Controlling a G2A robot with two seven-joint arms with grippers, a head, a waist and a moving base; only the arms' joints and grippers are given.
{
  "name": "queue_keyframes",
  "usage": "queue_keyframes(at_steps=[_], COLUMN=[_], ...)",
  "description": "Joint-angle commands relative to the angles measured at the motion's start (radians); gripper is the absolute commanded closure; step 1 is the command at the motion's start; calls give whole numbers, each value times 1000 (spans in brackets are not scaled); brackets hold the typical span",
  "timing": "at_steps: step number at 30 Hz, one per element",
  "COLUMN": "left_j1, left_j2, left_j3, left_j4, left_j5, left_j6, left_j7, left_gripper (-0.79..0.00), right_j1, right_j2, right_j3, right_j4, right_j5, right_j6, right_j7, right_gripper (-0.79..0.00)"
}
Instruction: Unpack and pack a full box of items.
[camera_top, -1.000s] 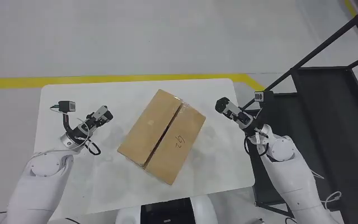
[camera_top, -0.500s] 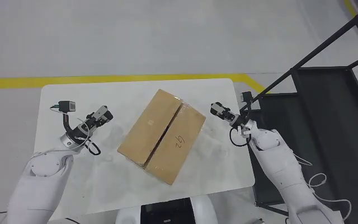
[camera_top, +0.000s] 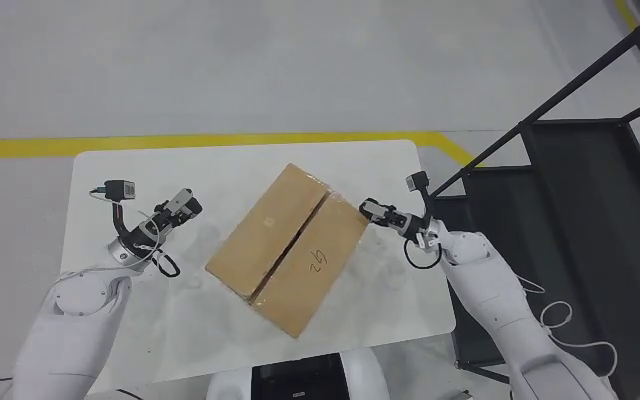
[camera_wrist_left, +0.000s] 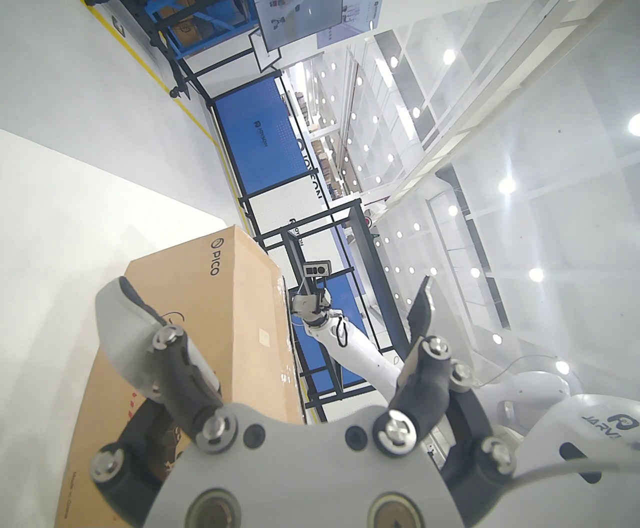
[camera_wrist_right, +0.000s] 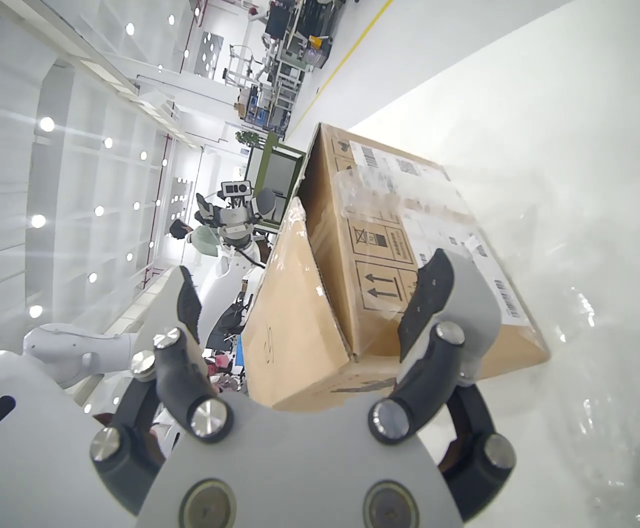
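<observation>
Our right gripper had its fingers spread, straddling the top edge of the box at the corner nearest that arm. One finger was over the lid and the other alongside the side wall. We could not tell whether either pad touched cardboard. Our left gripper was spread too, empty, beside the box's opposite side and apart from it. The box lay diagonally in the middle of the white table, its two flaps meeting along a centre seam. We judged that unpacking had barely begun. The next move called for pushing the box's corner to turn it on the table, perhaps with the left gripper steadying the box.
</observation>
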Motion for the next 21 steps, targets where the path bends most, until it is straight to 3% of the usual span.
queue_keyframes(at_steps=[1,11,16,21], left_j1=[0,23,66,144], left_j2=[0,4,21,41], left_j3=[0,-34,-111,-187], left_j4=[0,-29,-77,-155], left_j5=[0,46,147,168], left_j6=[0,60,161,291], left_j7=[0,24,9,-121], left_gripper=[-785,-785,-785,-785], right_j1=[-20,-181,-225,-247], right_j2=[7,34,39,42], right_j3=[9,48,77,93], right_j4=[-23,-224,-263,-300], right_j5=[7,20,-29,-59], right_j6=[15,101,92,87], right_j7=[38,109,25,-18], right_gripper=[-785,-785,-785,-785])
